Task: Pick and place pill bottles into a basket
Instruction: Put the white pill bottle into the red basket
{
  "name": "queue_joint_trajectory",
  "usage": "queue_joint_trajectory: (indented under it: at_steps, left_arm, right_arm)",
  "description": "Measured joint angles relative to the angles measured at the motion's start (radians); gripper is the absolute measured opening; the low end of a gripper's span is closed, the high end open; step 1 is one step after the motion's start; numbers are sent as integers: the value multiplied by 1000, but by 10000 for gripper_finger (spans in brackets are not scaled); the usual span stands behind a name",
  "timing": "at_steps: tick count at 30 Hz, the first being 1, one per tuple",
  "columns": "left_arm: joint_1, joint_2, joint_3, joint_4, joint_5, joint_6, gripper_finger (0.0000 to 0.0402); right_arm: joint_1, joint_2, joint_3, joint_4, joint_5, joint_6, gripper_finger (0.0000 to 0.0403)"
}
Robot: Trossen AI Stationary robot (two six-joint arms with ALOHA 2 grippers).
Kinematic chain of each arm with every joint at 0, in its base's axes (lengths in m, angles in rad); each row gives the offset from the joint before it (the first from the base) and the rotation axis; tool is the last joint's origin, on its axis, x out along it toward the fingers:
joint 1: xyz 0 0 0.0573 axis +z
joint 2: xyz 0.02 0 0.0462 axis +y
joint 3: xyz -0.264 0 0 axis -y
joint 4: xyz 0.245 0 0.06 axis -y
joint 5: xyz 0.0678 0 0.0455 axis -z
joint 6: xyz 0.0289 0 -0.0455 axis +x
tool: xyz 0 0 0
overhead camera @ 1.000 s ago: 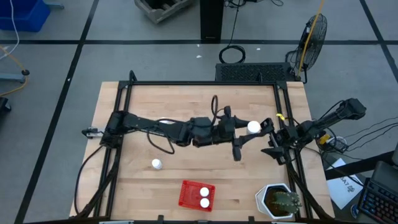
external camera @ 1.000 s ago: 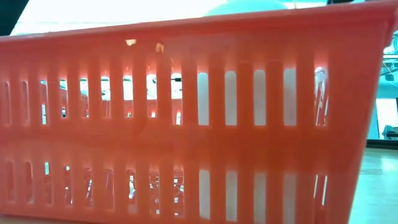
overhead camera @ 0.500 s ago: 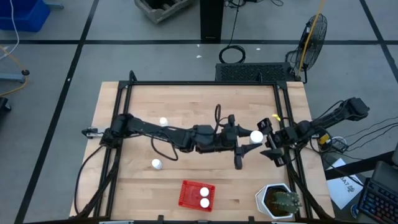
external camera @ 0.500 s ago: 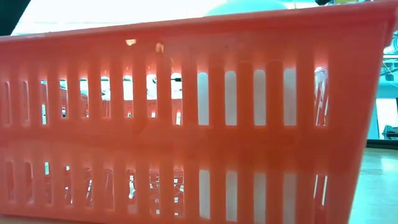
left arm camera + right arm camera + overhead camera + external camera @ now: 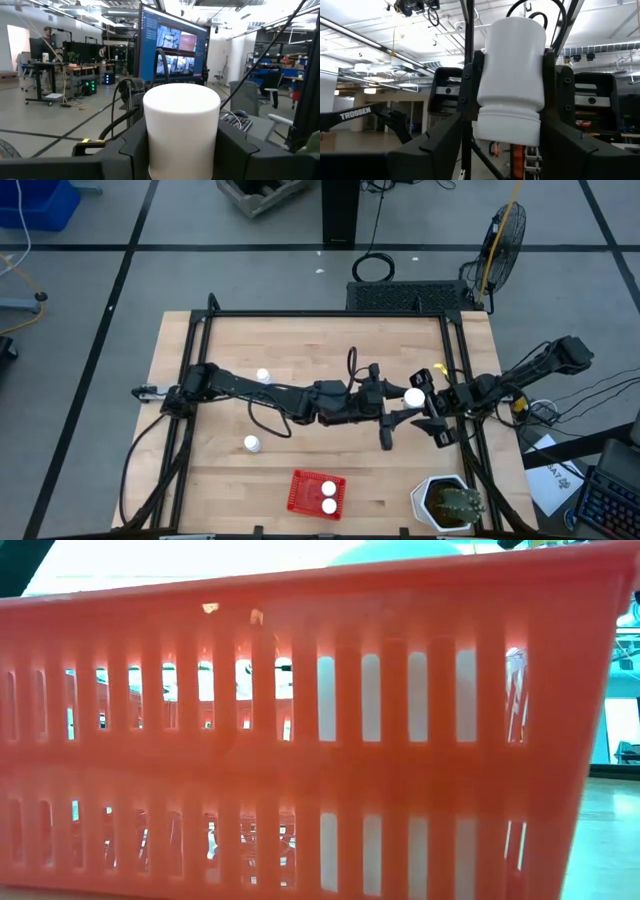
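grey floor tiles surrounding a wooden table (image 5: 230,480) from above, with a fan (image 5: 503,235) standing off past the far edge. stretching across the middle of the table, the left gripper (image 5: 398,406) clamping a white pill bottle (image 5: 413,397) between its fingers. meeting it from the right side, the right gripper (image 5: 427,402) bracketing the same bottle, fingers spread on either side of it; cannot tell whether touching. lying loose on the left half, a second bottle (image 5: 263,376) and a third bottle (image 5: 252,444). sitting at the near edge, the red basket (image 5: 301,484) holding two bottles (image 5: 327,488). standing right of the basket, a white pot (image 5: 433,502) with a green plant.

filling the low view almost entirely, the slotted basket wall (image 5: 300,720).

showing in the left wrist view, the held bottle (image 5: 181,127) upright between dark fingers (image 5: 127,150), monitors (image 5: 172,47) glowing behind.

showing in the right wrist view, the bottle (image 5: 512,75) cap-down in the other arm's fingers (image 5: 470,85), this arm's own fingers (image 5: 427,145) standing wide beside it.
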Motion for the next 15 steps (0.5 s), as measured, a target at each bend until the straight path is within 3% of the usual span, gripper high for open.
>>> queue_joint_trajectory:
  at_steps: [8, 15]
  left_arm:
    - [-5, 0, 0, -8, 41, 4, 193]
    - [-11, -1, 0, -45, 26, 0, 182]
  right_arm:
    - [0, 0, 0, -5, 2, 1, 147]
    - [1, 0, 0, -21, -6, 13, 147]
